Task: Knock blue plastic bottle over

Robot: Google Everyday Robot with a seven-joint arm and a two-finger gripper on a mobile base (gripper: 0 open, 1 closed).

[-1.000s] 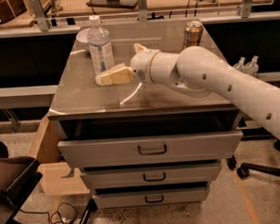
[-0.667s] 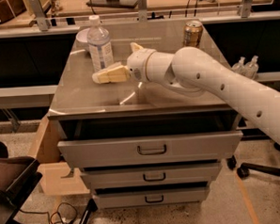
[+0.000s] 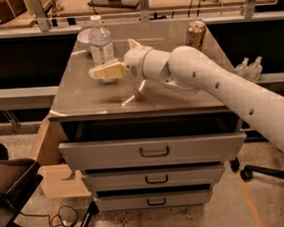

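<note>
Gripper (image 3: 96, 73), wide open, hides the base of the upright blue plastic bottle (image 3: 101, 41) at the bench's (image 3: 179, 96) far left; contact unclear.

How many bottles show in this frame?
3: the blue plastic bottle on the cabinet top, behind the pincer; two small clear bottles right of the cabinet. Others may be hidden.

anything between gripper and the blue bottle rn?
Nothing. In the camera view the gripper sits right in front of the blue plastic bottle, overlapping its lower part; no other object intervenes. Contact can't be confirmed.
</note>
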